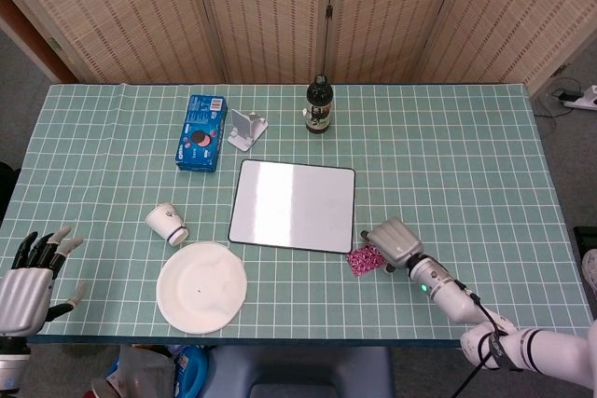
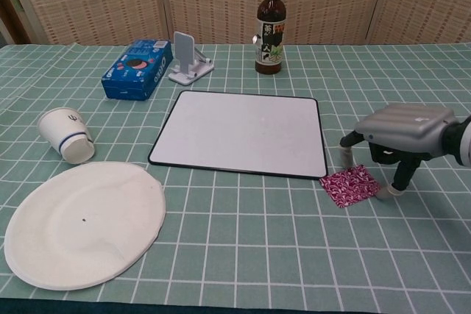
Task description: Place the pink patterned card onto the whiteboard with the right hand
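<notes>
The pink patterned card [image 2: 352, 184] lies flat on the counter [image 1: 448, 156] in the lower right of the chest view, just off the lower right corner of the whiteboard [image 2: 243, 131], with one corner almost touching the board's edge. It sits skewed, its edges running diagonally to the grid of the cloth.

The right hand [image 2: 401, 136] is arched directly over the card's right side, fingertips [image 2: 390, 190] down at the card's right edge and another at its upper edge. It is not lifting the card; the fingers straddle it, and whether they have it pinched I cannot tell.

The whiteboard lies to the left of the hand, so the move, as I judge it, is a short carry leftward. The left hand [image 1: 26, 286] rests with fingers spread at the lower left of the head view, far from the card.

Counted: one card, one whiteboard, one paper plate [image 2: 81, 220], one paper cup [image 2: 66, 135], one bottle [image 2: 270, 29], one blue box [image 2: 137, 69], one white stand [image 2: 188, 56].
</notes>
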